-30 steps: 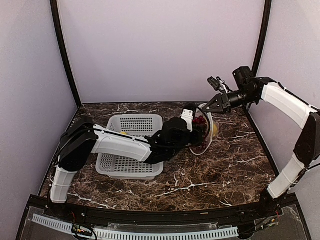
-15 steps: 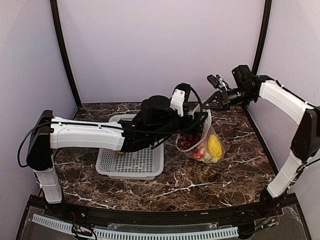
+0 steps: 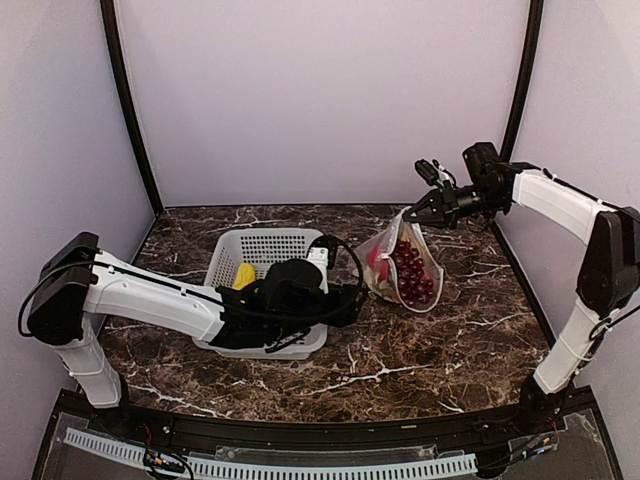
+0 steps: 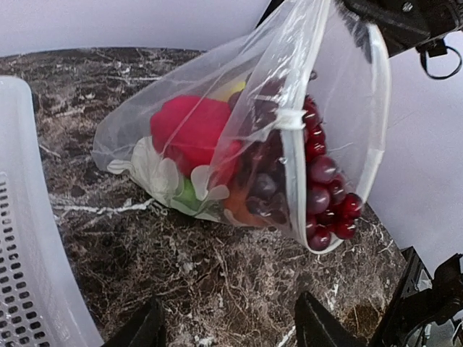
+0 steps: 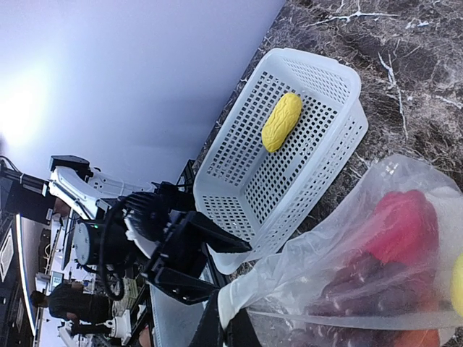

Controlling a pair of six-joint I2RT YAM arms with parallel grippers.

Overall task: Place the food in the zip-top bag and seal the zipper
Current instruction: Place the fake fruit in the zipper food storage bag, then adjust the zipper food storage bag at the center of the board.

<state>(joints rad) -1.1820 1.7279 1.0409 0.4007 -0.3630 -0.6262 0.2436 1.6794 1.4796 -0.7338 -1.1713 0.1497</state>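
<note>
Your right claw pinches the top edge of the zip-top bag, at 2 o'clock on the table. Your left claw is open and empty. Tip the bag and the grapes at its mouth could roll out.

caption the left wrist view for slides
A clear plastic zip-top bag holding dark red toy grapes and a red pepper

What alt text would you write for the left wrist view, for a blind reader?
A clear zip-top bag, lifted at its mouth, holds a red pepper, a dark grape bunch and white cauliflower over a dark marble table. A white basket edges the left side; the open left pincer shows at the bottom.
</note>
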